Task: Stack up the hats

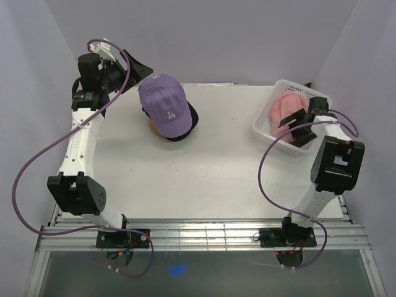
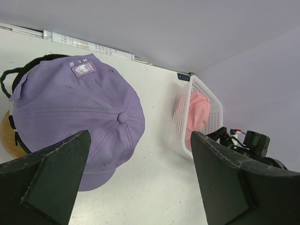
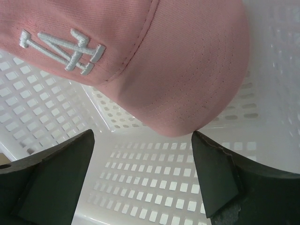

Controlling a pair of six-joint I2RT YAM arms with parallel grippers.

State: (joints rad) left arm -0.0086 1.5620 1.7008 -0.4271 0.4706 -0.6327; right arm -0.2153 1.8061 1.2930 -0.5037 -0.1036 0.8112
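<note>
- closing on the soft pink fabric baseball cap is, as i judge it, the step in hand: it lies inside the white plastic mesh basket at the table's far right corner.
- right gripper hangs just over the cap's brim edge with its jaws spread wide and nothing between them.
- to do it well, i would lower until one finger slips under the brim and the other sits above it, then pinch the stiff brim, not the floppy crown, and avoid snagging the mesh.
- lifting should go straight up to clear the basket wall before crossing toward the stack.
- left gripper hovers beside the lavender fabric cap, jaws wide and empty; it should keep out of the drop path.
- the lavender cap sits on top of a black cap, over a round wooden stand near the far left.
- the right wrist view alone shows the white embroidered logo and how near the brim is to the basket floor.
- the top view best shows both arms and how well apart basket and stack are.
- the left wrist view shows the lavender crown's button and back label, with the basket beyond.
</note>
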